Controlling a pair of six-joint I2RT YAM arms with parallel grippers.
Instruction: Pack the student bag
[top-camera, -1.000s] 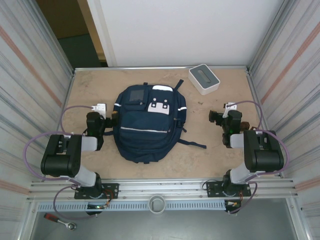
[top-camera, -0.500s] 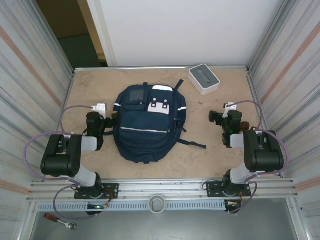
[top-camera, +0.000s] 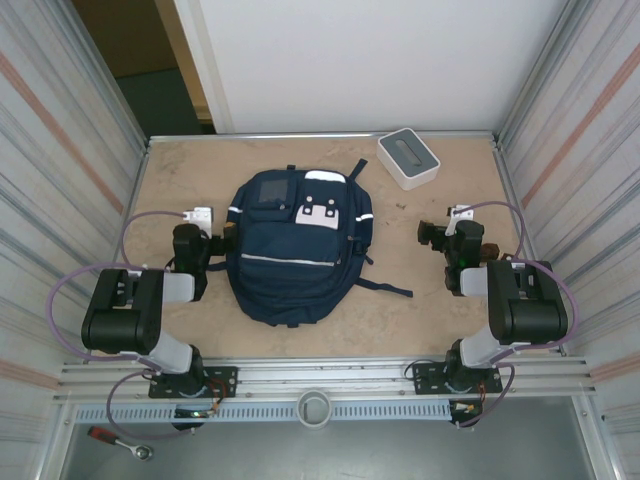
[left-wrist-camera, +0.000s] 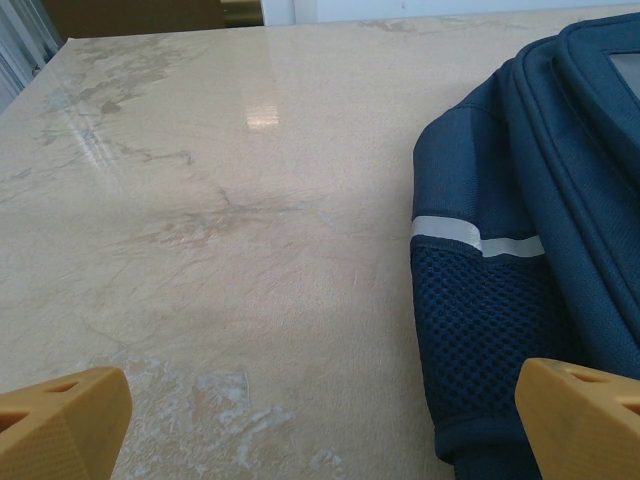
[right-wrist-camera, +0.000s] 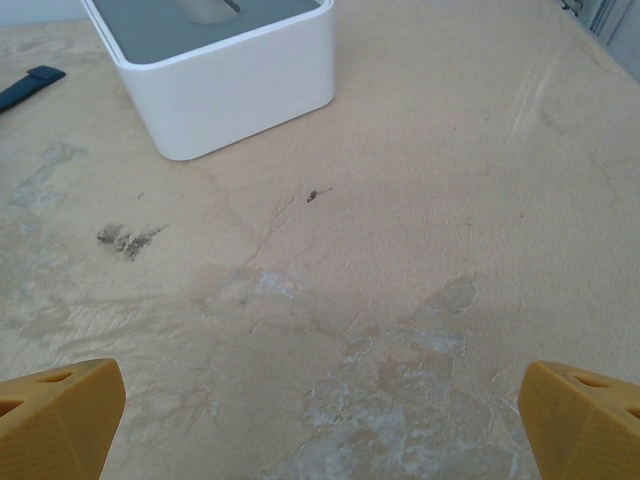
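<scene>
Nothing has moved since a second ago: we find both arms, the bag and the box where they were. Our left gripper (left-wrist-camera: 322, 415) hangs low over the table (left-wrist-camera: 200, 250) with its jaws spread wide and nothing between them. Its orange fingertips (left-wrist-camera: 60, 420) sit in the two bottom corners of the left wrist view, the right-hand one in front of the bag's side. The bag (top-camera: 298, 250) lies flat on the table, a little left of centre, between our two arms, with its front face up and its top toward the far wall. White patches (top-camera: 322, 214) show on its upper front, and a dark strap (top-camera: 385, 287) trails from its lower right onto the table. From the left wrist we see its near side just beside the gripper: a pale stripe (left-wrist-camera: 478, 238) runs across the navy fabric above a mesh pocket (left-wrist-camera: 480, 330). Whether that finger touches the fabric we cannot tell. Our right gripper (right-wrist-camera: 322, 415) is likewise fully open and empty, low over bare table and well apart from the bag on its right side. Ahead of it stands the white box (right-wrist-camera: 230, 90), near the far right corner of the table, with a grey top. It is clear of both fingers.
</scene>
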